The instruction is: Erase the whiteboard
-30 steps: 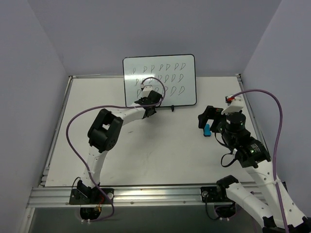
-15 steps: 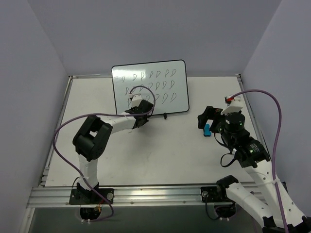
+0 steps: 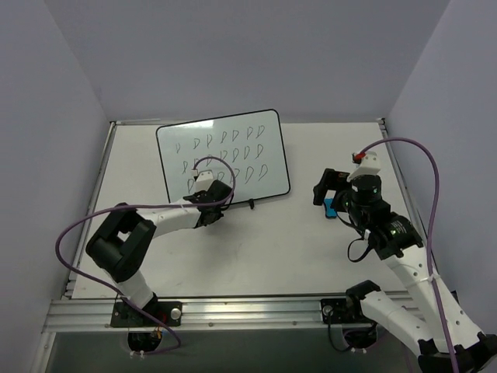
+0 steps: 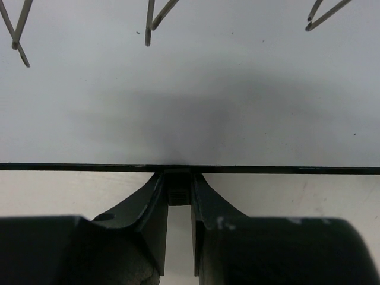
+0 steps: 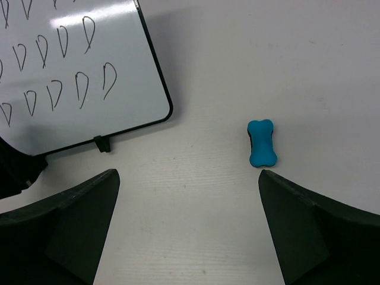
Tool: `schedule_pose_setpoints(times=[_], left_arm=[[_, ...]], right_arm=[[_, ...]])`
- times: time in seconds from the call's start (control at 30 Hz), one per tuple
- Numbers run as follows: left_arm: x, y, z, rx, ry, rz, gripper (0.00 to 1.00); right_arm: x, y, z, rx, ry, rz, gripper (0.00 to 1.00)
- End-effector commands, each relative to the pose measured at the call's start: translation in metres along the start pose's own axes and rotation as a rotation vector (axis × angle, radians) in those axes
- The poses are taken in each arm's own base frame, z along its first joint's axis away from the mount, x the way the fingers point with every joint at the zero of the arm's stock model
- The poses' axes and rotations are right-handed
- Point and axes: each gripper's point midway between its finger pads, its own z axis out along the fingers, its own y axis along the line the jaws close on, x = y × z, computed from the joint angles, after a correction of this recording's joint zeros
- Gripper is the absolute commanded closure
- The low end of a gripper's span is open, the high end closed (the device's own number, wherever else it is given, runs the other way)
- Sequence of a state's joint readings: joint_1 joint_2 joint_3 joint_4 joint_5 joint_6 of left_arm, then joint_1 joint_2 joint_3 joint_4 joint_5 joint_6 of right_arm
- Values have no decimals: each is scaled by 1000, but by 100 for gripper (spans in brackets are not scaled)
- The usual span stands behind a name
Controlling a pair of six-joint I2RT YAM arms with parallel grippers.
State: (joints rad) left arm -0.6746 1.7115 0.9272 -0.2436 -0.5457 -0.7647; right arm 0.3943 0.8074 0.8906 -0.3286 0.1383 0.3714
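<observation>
Nearest, the bare white table [image 3: 256, 256] lies between the two arm bases, with free room there for either arm.

On the right side the right gripper [image 5: 188, 178] hangs over the table with its fingers [image 5: 77, 219] spread wide and nothing between them. Its wrist view shows a blue bone-shaped eraser [image 5: 262, 142] lying flat just ahead and to the right. In the top view the gripper itself half hides that eraser.

On the left, the left gripper [image 4: 177, 184] is clamped on the lower black frame of the whiteboard [image 4: 190, 107], fingers nearly together. A small dark block sits between them, possibly one of the board's feet, though the close view is too dark to be sure. Only this view shows the grip; from above the wrist covers it.

The whiteboard rests skewed on the left half of the table. Its right corner lies well apart from the eraser, and one foot [image 5: 102, 143] shows at its lower edge. Rows of dark loop marks [image 3: 225, 151] cover it. Its upper edge reaches the table's far edge, with the grey wall [image 3: 248, 54] behind.
</observation>
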Motion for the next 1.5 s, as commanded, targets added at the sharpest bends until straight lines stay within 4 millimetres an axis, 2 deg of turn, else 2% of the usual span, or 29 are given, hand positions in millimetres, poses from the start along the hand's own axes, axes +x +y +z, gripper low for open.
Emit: schedule_pose_setpoints(times=[0.0,0.03,0.1,0.13,0.2,0.23,0.3,0.53,0.77,0.97,1.0,1.07,1.17,1.27,1.3,1.47], left_arm=[[24,17,-20,-1,55,64,98],[24,15,-25,20,45,65,98],[37,20,-28,46,66,81,98],[35,18,-32,70,50,79,98],[46,25,-34,76,64,85,98],[45,19,-38,119,60,76,98],[53,20,-40,145,76,85,98],[70,20,-45,179,130,81,98],[76,18,-55,198,118,82,98],[79,15,-55,197,112,67,98],[78,14,-56,203,108,68,93],[75,15,-60,204,94,57,70],[72,20,-65,203,75,45,49],[68,23,-72,213,59,29,44],[67,24,-75,213,55,27,34],[60,25,-95,236,38,17,29]], right_arm=[[-4,-5,-1,39,-15,16,0],[-3,-6,0,46,-8,20,0],[5,-6,6,57,24,28,0],[10,-7,9,62,43,29,0],[19,-7,15,72,84,34,0],[23,-7,17,72,102,32,0],[28,-6,20,68,122,28,0],[24,-12,14,98,98,39,0],[23,-17,13,123,89,38,0],[22,-16,16,120,88,33,0],[22,-16,17,120,88,33,0],[22,-16,17,119,87,28,0],[21,-16,15,115,79,28,0],[20,-15,15,109,73,28,0],[20,-15,15,109,75,27,0],[19,-13,15,100,72,29,0]])
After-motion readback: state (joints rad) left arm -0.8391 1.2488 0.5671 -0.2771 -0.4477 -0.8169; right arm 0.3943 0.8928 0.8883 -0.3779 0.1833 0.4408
